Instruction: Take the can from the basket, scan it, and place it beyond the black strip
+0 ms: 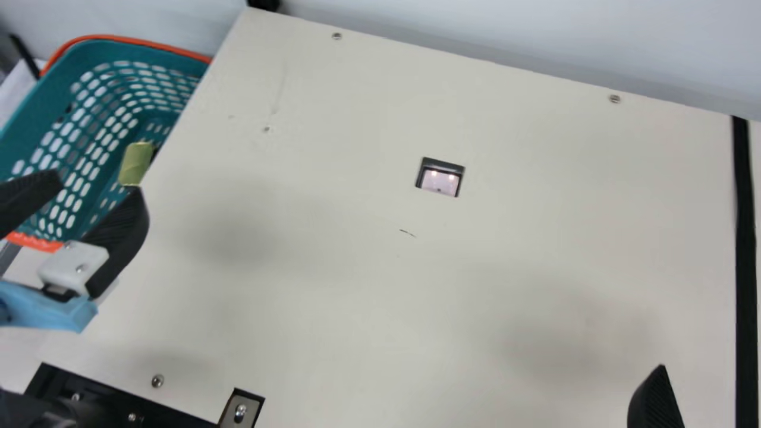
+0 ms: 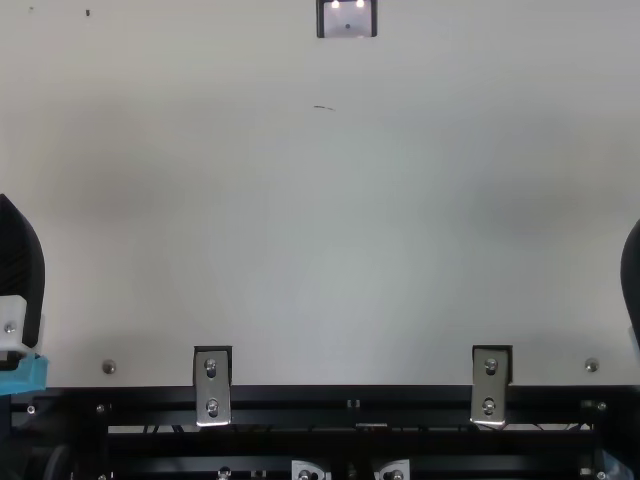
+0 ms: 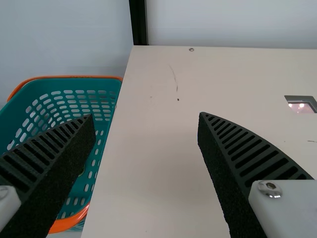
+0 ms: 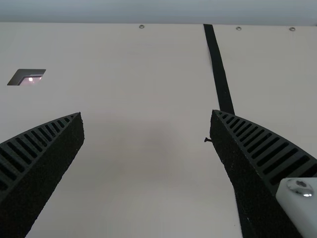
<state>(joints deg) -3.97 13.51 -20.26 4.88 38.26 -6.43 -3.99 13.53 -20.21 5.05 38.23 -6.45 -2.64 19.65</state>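
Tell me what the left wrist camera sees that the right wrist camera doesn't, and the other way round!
Left wrist view, not the right: the teal basket with its orange rim, a black post behind the table, and the open left hand.

Right wrist view, not the left: the long black strip on the table, partly behind a finger of the open right hand.

Both: the cream tabletop and the little lit scanner window set into it.
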